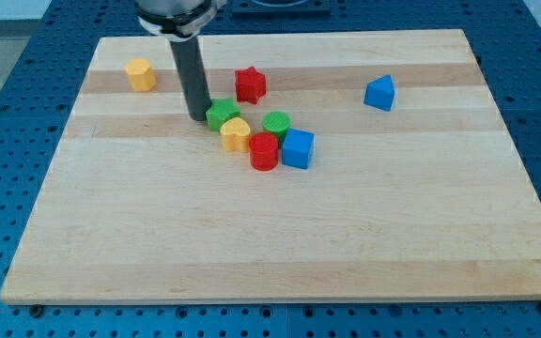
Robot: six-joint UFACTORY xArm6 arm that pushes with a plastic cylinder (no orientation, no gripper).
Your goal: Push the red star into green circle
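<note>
The red star lies near the view's top, right of my rod. My tip rests on the board, touching the left side of a green block of unclear shape. The green circle sits below and right of the red star, in a tight cluster. The red star is apart from the cluster, above it.
The cluster also holds a yellow block, a red cylinder and a blue cube. A yellow block lies at the top left. A blue triangle lies at the right. The wooden board sits on a blue pegboard.
</note>
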